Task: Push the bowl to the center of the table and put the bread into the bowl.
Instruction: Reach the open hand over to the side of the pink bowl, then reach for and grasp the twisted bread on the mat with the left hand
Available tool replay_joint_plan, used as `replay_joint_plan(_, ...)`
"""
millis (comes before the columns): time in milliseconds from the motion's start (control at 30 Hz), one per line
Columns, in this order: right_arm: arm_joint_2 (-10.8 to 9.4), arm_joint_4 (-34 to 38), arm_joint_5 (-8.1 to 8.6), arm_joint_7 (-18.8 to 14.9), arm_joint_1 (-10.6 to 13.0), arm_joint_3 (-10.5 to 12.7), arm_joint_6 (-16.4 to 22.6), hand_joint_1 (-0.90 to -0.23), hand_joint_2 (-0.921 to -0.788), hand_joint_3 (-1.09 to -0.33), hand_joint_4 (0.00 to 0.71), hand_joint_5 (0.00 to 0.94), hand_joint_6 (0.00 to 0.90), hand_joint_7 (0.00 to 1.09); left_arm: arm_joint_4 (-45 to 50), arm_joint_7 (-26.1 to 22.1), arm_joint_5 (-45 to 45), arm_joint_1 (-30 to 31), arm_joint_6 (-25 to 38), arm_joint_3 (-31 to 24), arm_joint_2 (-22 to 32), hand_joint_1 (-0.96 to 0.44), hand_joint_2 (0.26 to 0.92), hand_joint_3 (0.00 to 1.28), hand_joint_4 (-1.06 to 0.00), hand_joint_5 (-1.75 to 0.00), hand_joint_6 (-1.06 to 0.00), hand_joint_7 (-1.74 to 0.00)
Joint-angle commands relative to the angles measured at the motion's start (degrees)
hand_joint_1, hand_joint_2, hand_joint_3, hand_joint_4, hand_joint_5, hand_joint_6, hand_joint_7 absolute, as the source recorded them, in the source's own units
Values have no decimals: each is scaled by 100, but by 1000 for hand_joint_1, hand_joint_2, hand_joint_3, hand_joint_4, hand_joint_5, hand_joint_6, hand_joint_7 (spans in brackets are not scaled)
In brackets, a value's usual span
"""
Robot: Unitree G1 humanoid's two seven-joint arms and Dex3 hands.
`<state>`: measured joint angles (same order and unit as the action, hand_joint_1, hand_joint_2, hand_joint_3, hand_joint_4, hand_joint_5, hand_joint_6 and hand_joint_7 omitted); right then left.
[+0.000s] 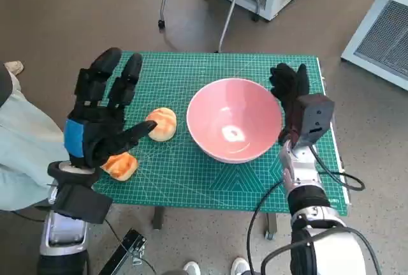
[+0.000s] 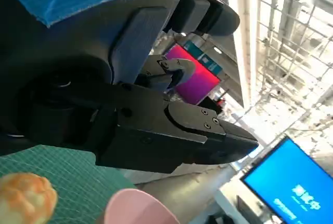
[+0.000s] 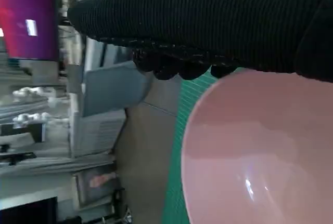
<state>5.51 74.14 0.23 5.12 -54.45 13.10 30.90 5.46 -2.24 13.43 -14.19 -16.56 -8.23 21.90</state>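
From the head view you see the pink bowl (image 1: 234, 120) mid-table on the green mat (image 1: 191, 179), two bread rolls (image 1: 162, 124) left of it; your left hand (image 1: 101, 112) hovers empty, fingers spread. Your right hand (image 1: 291, 87) hovers by the bowl's right rim, empty. Left wrist view: a roll (image 2: 25, 199) near the bowl's rim (image 2: 136, 207). Right wrist view: glove (image 3: 218, 21) above the bowl (image 3: 260, 151).

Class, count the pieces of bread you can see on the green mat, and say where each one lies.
2. One bread roll lies just left of the pink bowl, near the left hand. The second bread roll lies near the mat's front edge, partly hidden under that hand.
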Motion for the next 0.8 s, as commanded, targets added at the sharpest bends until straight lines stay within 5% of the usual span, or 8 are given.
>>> replay_joint_plan(33, 141, -140, -113, 173, 30, -73, 422, -597, -921, -733, 438, 9, 225, 687, -17, -74, 119, 107, -120, -248, 430, -69, 913, 0, -220, -7, 1, -645)
replay_joint_plan(267, 363, -646, -353, 143, 163, -312, 1484, -597, -921, -746, 449, 11, 188, 723, -220, -276, 428, 128, -327, -521, 1286, -72, 899, 0, -230, -11, -9, -649)
replay_joint_plan(467, 532, -1243, -385, -177, 403, -508, 2248, -588, -921, -753, 444, 7, 144, 769, -389, -556, 560, 154, -464, -657, 1968, -59, 886, 1, -249, -12, -80, -564)
replay_joint_plan(800, 723, -2064, -260, -904, 822, -819, 2686, -622, -921, -742, 444, 6, 130, 800, -636, -1148, 572, 140, -476, -677, 2840, -49, 848, 2, -277, -4, -281, -337)
